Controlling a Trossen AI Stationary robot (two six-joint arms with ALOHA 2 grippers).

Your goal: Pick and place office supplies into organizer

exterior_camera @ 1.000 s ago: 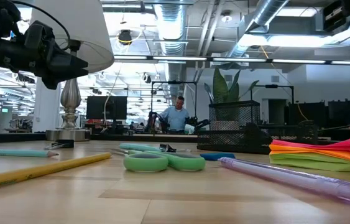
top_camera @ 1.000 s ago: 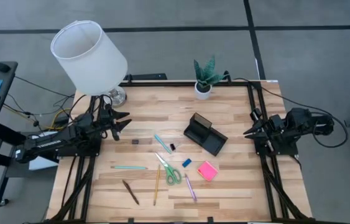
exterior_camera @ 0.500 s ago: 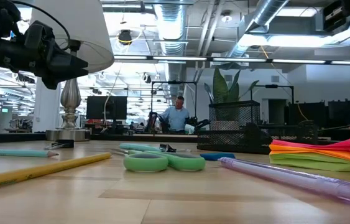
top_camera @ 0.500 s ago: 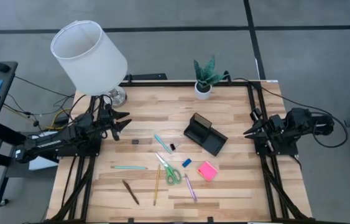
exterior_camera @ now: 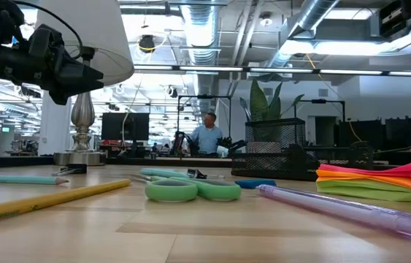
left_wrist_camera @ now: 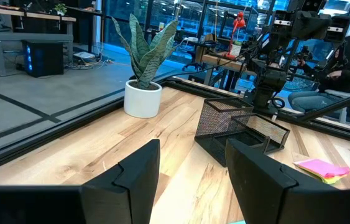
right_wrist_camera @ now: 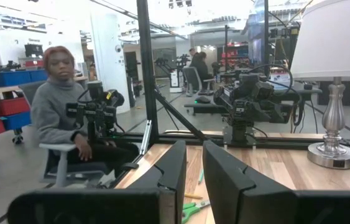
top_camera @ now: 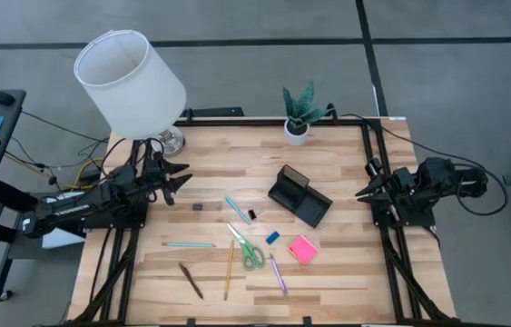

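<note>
We see left gripper (top_camera: 181,181) open, empty, at table's left edge; right gripper (top_camera: 361,193) slightly parted, empty, right edge. Black mesh organizer (top_camera: 299,195) sits mid-table, green-handled scissors (top_camera: 248,249) nearby.

High view: straight down over whole bench (top_camera: 328,282). Low view: bench-top level, close behind scissors (exterior_camera: 194,190). Wrist views face each other across bench; left wrist and high share organizer (left_wrist_camera: 240,127).

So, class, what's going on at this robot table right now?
Nothing is being handled. The left gripper hangs open at the wooden table's left edge; the right gripper waits at the right edge, holding nothing. The green-handled scissors, pink sticky-note pad and pens lie loose beside the black mesh organizer.
</note>
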